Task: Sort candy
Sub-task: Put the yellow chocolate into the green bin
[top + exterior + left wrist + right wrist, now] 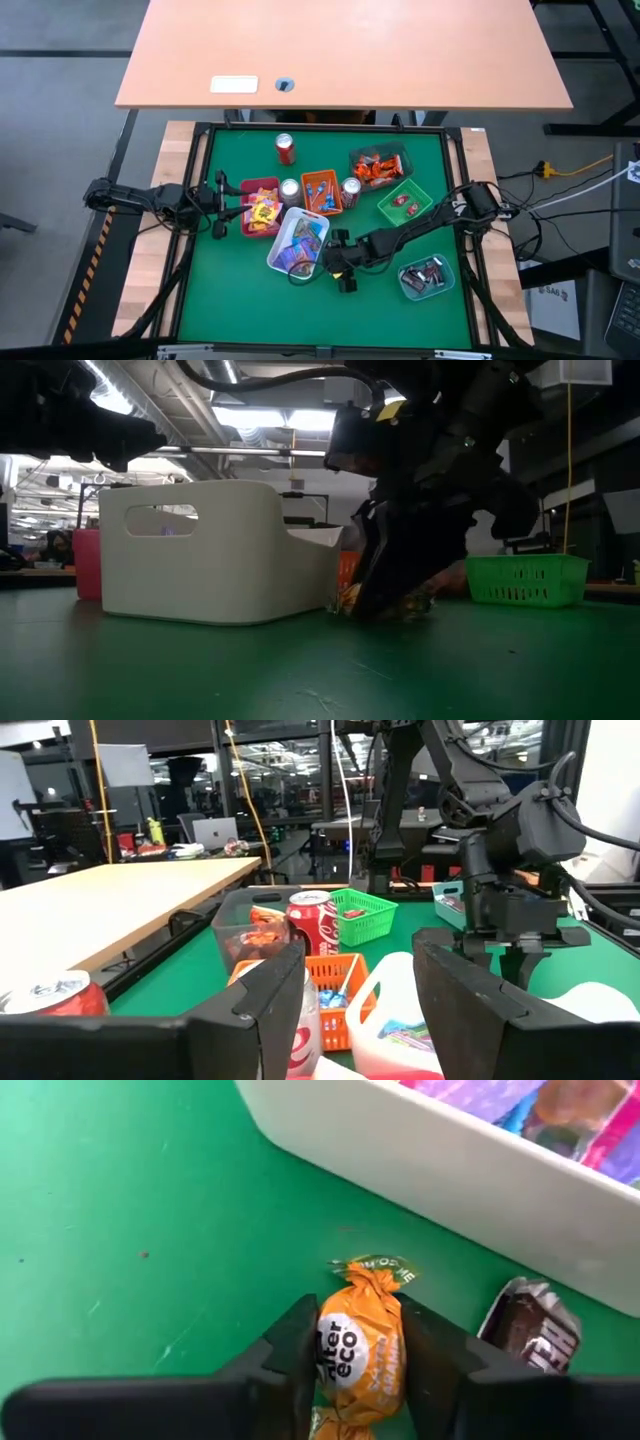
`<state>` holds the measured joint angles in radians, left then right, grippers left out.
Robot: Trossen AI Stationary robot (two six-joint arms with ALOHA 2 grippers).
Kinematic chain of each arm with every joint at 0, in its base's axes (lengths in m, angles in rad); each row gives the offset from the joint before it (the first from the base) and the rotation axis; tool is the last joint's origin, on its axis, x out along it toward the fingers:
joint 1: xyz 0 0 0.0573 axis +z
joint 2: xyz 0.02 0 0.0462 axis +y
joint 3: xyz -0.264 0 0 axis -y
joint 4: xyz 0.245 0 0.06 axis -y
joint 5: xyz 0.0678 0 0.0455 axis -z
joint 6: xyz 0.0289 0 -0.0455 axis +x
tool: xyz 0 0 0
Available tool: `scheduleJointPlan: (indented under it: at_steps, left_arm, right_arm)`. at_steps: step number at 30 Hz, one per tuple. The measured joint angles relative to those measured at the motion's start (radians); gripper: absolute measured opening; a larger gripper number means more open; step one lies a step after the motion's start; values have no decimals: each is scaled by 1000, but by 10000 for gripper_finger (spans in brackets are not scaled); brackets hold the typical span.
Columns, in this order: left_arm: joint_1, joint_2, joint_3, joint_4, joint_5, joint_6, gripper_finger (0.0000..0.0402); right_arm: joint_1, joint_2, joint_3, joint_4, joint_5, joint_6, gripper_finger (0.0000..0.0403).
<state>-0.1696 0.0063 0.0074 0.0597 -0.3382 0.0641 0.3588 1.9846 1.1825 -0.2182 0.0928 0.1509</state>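
Covering table (250,290), green mat, workshop behind

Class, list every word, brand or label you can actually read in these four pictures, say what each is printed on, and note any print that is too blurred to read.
"alter eco": on the orange-wrapped candy between the right gripper's fingers.
Coca-Cola script, only partly legible: on the red soda can in the left wrist view.
Unreadable: the cut-off pale lettering on the brown-wrapped candy beside the white tray, the small print on the orange candy's twisted end, and the wrappers in the high view.
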Motion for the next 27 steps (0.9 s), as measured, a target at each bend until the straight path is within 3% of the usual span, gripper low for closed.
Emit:
scheduleJointPlan:
  at_steps: [6, 18, 22, 27]
  left_arm:
    - [0, 0, 0, 0, 0, 6, 178]
    - [0, 0, 0, 0, 0, 7, 178]
    - [0, 0, 0, 0, -1, 7, 178]
    - [0, 0, 0, 1, -1, 8, 178]
  right_arm:
    - [2, -2, 106, -168, -18, -2, 97]
    - [1, -8, 456, -870, -8, -7, 97]
    - [1, -9, 511, -1077, -8, -9, 97]
    - [1, -54, 491, -1194, 20, -29, 97]
